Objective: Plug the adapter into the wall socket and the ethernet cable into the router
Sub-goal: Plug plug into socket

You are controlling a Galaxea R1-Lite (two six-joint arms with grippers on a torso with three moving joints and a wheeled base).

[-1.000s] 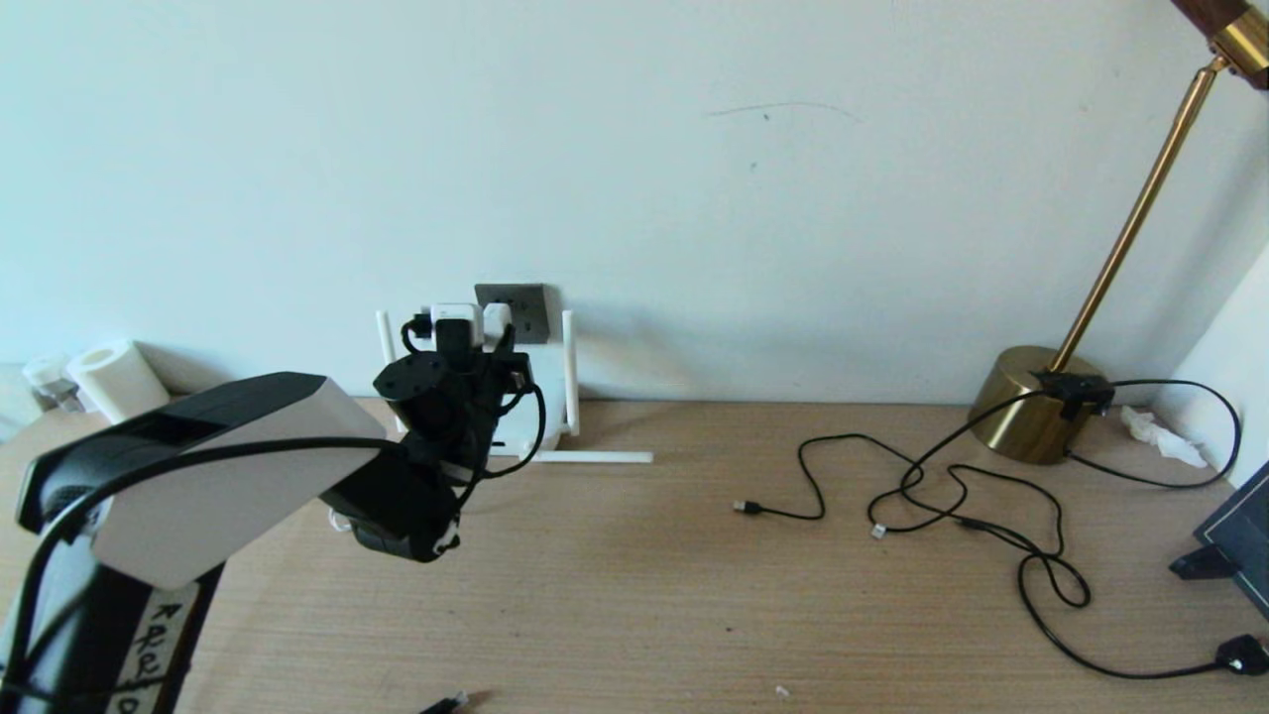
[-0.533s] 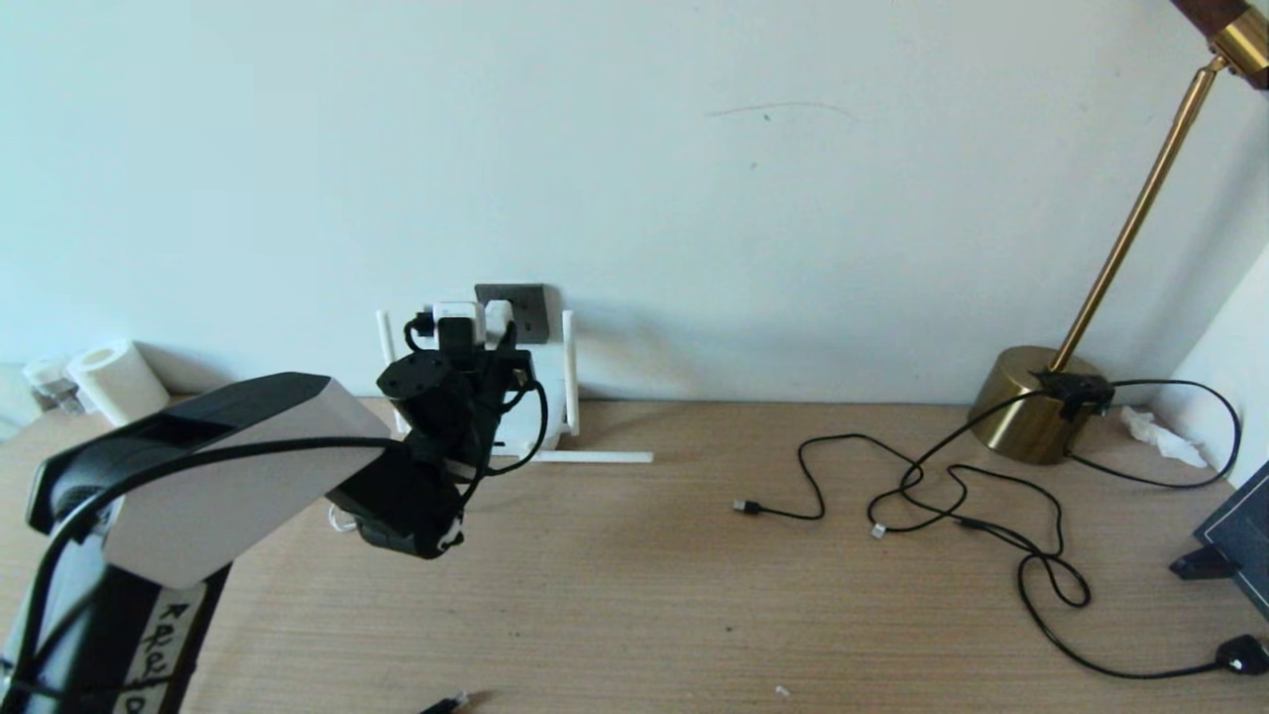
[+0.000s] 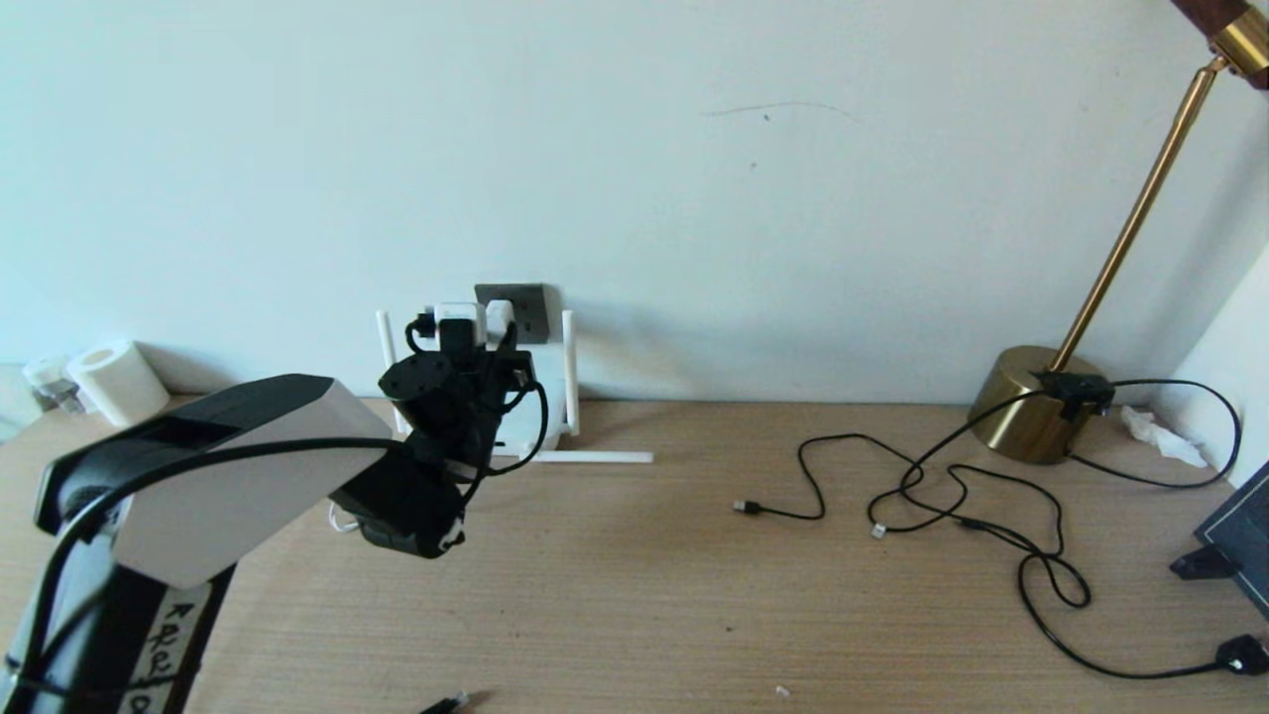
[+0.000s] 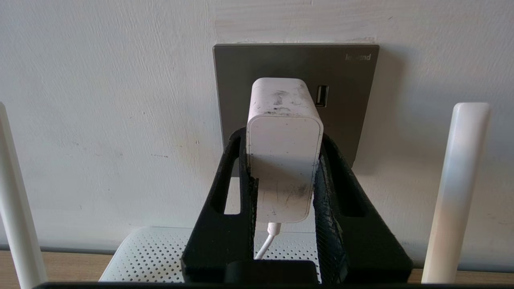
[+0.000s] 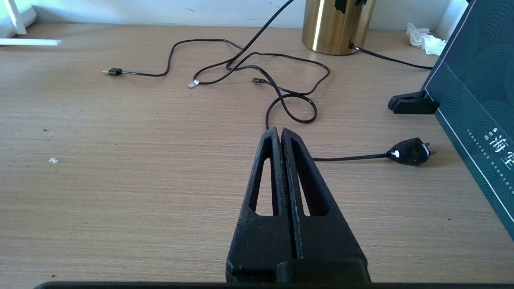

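Left claw clamped small white rounded-cube adapter against dark grey square wall socket ahead, to seat pins; right claw clenched empty, parked.

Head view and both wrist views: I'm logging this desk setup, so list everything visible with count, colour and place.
adapter: one, white, held against the wall socket
wall socket: one, dark grey, on the wall
router: one, white, below the socket, antennas up
thin cords: several, black, tangled right of centre on the desk
lamp: one, brass, far right
paper roll: one, white, far left
dark panel: one, teal, right edge
left gripper: shut on the adapter
right gripper: shut, above the desk
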